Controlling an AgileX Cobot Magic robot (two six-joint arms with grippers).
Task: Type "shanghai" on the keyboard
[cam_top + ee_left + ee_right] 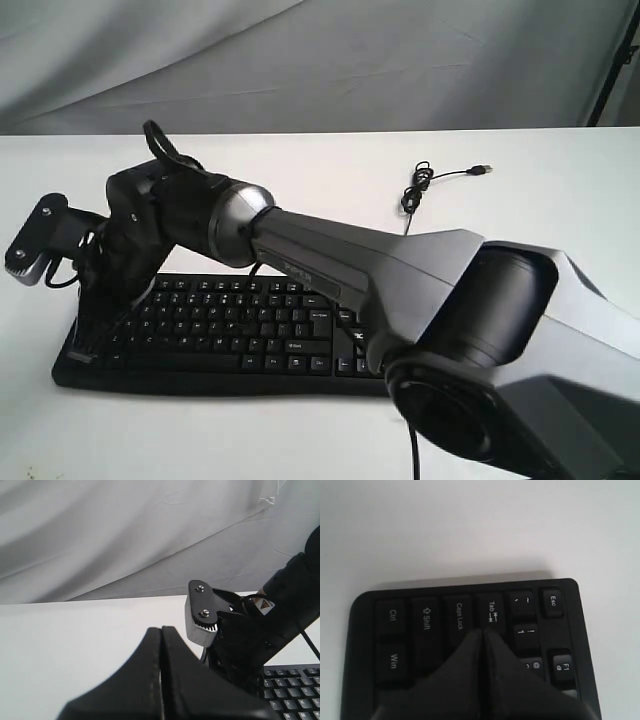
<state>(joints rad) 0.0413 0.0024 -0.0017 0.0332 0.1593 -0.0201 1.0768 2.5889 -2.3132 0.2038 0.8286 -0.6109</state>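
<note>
The black keyboard (230, 330) lies on the white table (320, 170) near its front. My right arm reaches across it to its left end. There my right gripper (484, 630) is shut, with nothing between the fingers. Its tip points down at the seam between the Tab key (491, 611) and the Caps Lock key (459, 616); whether it touches a key is hidden. My left gripper (161, 629) is shut and empty above bare table, left of the keyboard (295, 690). It does not show in the exterior view.
The keyboard's thin black cable (415, 190) lies coiled behind it, its plug (483, 170) loose on the table. My right arm's bulky forearm (400, 270) hides the keyboard's right part. A grey cloth backdrop (300, 60) hangs behind the table.
</note>
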